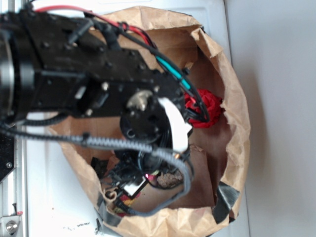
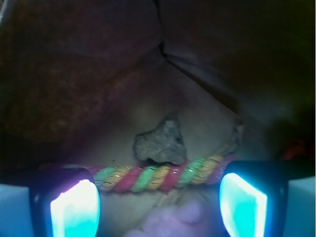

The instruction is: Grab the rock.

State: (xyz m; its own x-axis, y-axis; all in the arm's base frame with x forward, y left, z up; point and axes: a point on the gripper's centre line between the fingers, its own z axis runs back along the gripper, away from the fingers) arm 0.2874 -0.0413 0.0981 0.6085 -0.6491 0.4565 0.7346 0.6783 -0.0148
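In the wrist view the rock (image 2: 161, 140), a small grey-brown jagged lump, lies on the brown paper bag floor just beyond a twisted pink, green and yellow rope (image 2: 158, 177). My gripper (image 2: 159, 205) is open, its two glowing pads (image 2: 75, 210) wide apart, with the rope running across between them. The rock sits ahead of the jaws, roughly centred between them. A pale pink plush (image 2: 180, 219) shows below, between the pads. In the exterior view the arm reaches down into the bag and the gripper (image 1: 129, 183) sits low inside; the rock (image 1: 169, 179) is a small lump beside it, mostly hidden by cables.
The brown paper bag (image 1: 232, 98) surrounds the gripper with tall crumpled walls. A red fabric ball (image 1: 206, 108) lies in the bag's far side. Black tape patches (image 1: 224, 200) sit on the bag rim. The bag's dark folds (image 2: 197, 64) rise behind the rock.
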